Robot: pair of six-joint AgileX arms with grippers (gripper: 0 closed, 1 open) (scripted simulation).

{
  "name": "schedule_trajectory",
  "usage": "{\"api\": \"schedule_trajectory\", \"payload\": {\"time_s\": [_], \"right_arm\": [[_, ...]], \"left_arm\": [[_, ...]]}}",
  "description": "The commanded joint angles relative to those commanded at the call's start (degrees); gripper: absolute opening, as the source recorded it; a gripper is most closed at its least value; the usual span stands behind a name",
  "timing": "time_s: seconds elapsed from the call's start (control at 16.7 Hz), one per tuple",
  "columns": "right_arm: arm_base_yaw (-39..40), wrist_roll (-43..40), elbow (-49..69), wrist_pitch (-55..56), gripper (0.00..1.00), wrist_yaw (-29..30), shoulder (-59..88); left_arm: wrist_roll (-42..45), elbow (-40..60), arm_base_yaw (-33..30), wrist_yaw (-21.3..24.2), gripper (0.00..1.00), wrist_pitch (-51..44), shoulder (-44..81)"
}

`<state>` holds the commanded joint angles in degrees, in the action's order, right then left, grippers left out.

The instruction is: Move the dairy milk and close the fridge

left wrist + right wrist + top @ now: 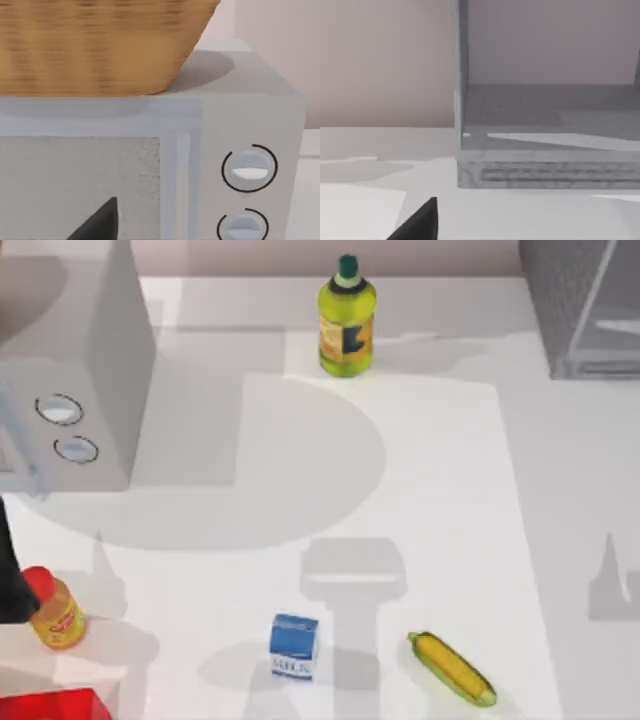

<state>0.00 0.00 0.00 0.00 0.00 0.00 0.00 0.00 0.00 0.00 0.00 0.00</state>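
A: White table, pale wall behind. Milk carton is seen upright near the front edge, just beside a corn cob and apart from it. Fridge is parked at the far right corner with its door swung open, light interior exposed.

B: Carton look?

A: Blue top, white lower half, "MILK" printed on it, shorter than the yellow-green bottle at the back. Flat sides, so an easy pinch is expected.

B: Grippers?

A: Left gripper is pointed at the microwave on the left, a wicker basket on top of it. Right gripper is aimed at the open fridge shelf. One dark finger tip is shown per wrist view, so opening cannot be told. Nothing is held, by the look of it.

B: Why that layout?

A: Probably a start pose: carton untouched, door open so it can be loaded first. An orange bottle is at front left, clear of the path.
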Motion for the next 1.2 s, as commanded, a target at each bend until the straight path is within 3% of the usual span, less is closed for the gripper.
{"api": "schedule_trajectory", "payload": {"time_s": [0.18,0.36,0.96,1.2], "right_arm": [[0.8,0.0,0.0,0.8,1.00,0.8,0.8],[6.4,0.1,0.3,5.9,1.00,6.4,5.9],[43.1,0.8,1.2,33.9,1.00,43.2,35.6],[51.7,1.0,1.3,40.7,1.00,51.9,42.9]], "left_arm": [[0.0,0.0,0.0,0.0,1.00,0.0,0.0],[0.0,0.0,0.0,0.0,1.00,0.0,0.0],[0.0,0.0,0.0,0.0,1.00,0.0,0.0],[0.0,0.0,0.0,0.0,1.00,0.0,0.0]]}}
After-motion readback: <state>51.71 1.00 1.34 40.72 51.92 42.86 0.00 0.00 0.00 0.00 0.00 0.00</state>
